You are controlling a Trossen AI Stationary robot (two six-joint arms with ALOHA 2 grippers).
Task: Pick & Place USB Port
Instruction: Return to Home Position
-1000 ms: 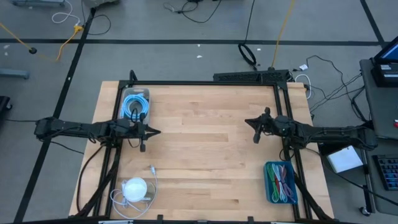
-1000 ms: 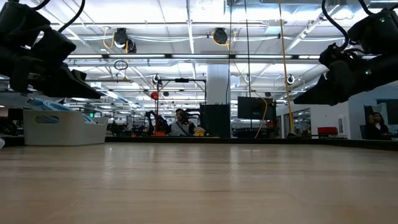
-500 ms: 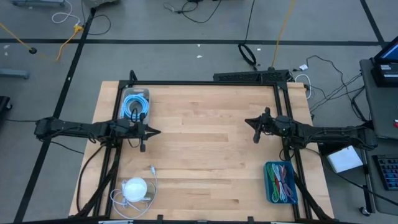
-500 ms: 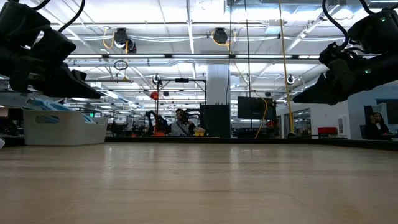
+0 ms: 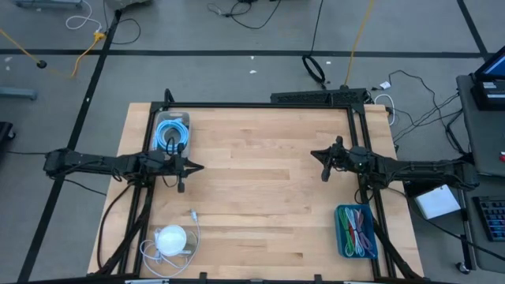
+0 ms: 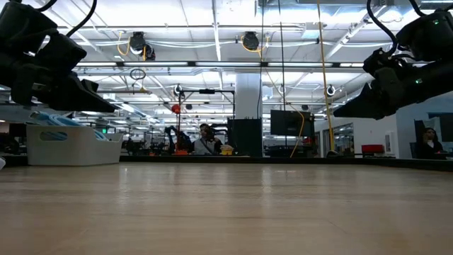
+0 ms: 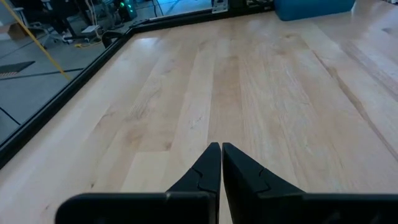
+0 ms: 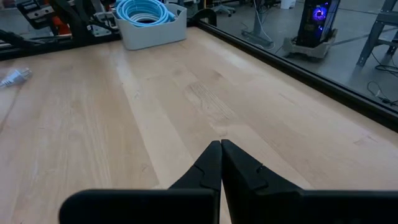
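- Over the wooden table (image 5: 260,181) at 9 o'clock, the left gripper (image 7: 221,147) is hovering with its fingers pressed together, holding nothing.
- At 3 o'clock, the right gripper (image 8: 221,143) is mirroring it, likewise pinched closed and empty.
- Neither arm is shifting from a second ago; both are seemingly resting at home.
- A blue cable coil (image 5: 170,136) is lying in the gray basket (image 5: 173,115) at 10 o'clock, and coloured cables (image 5: 357,233) are filling the blue basket (image 5: 339,233) at 5 o'clock.
- A white cable (image 5: 170,241) is lying loose at 7 o'clock, so the sorting is looking nearly, perhaps not fully, finished.
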